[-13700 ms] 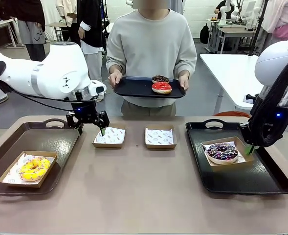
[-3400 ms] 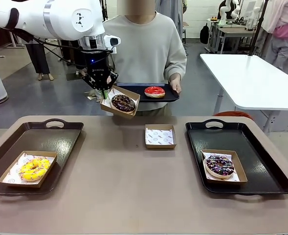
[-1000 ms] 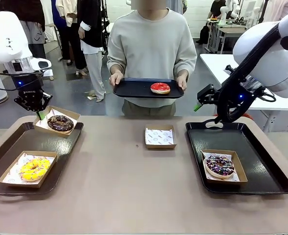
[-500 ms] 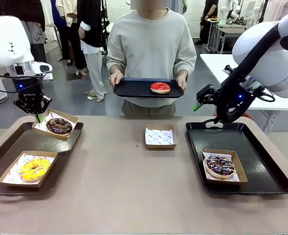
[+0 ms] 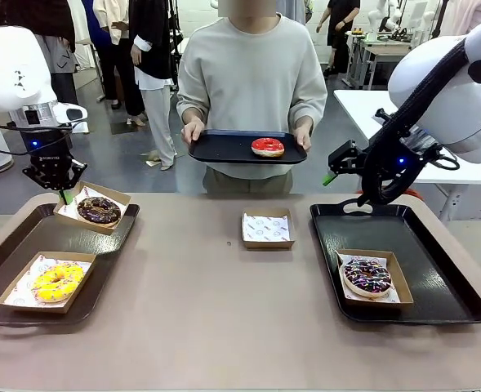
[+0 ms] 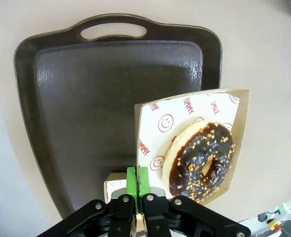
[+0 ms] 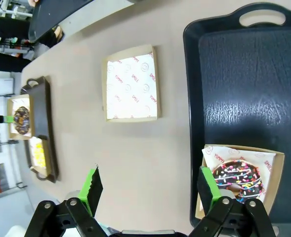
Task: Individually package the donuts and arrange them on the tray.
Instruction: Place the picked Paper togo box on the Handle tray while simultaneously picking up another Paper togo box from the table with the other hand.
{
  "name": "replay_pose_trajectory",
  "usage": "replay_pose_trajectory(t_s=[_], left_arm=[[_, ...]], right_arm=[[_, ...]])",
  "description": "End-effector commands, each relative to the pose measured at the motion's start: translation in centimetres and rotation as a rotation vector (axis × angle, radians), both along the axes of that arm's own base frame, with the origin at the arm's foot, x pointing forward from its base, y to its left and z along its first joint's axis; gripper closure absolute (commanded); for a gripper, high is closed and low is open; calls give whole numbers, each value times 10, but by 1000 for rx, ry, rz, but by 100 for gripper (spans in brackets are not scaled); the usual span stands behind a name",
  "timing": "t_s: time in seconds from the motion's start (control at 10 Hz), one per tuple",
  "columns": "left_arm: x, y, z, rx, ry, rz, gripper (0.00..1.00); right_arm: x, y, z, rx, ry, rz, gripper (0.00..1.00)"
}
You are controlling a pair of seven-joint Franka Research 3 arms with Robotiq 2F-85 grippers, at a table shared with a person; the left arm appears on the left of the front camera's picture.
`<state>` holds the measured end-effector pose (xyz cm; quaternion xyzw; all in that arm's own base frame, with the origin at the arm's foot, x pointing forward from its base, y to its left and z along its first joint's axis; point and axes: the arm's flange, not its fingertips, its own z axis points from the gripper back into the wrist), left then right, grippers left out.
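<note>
The chocolate donut (image 5: 99,210) sits in its paper box (image 5: 118,196) over the left tray's (image 5: 36,233) far corner — left claw (image 6: 139,178) pinched on the rim, sparing the icing — while the right claw (image 7: 149,183) hangs wide, empty.

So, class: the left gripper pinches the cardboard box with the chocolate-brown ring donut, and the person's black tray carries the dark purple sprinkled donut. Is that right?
No. The front view shows the glossy red ring donut on the person's black tray; the dark purple sprinkled donut lies boxed on the right-hand table tray. The left gripper does pinch the chocolate donut's cardboard box.
</note>
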<state>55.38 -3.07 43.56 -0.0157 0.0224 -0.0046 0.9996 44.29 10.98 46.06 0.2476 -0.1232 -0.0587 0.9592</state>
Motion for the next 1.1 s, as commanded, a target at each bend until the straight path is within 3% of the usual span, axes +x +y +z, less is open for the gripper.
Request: replay_pose_trajectory(t_s=[0.0,0.4,1.0], left_arm=[[10,6,-4,-8,32,-54,99],[18,25,-26,-53,36,-54,99],[19,36,-38,-76,38,-60,99]], right_arm=[[27,33,3,-149,23,17,0],[95,95,-32,-311,81,-22,0],[112,156,-95,-501,46,18,0]])
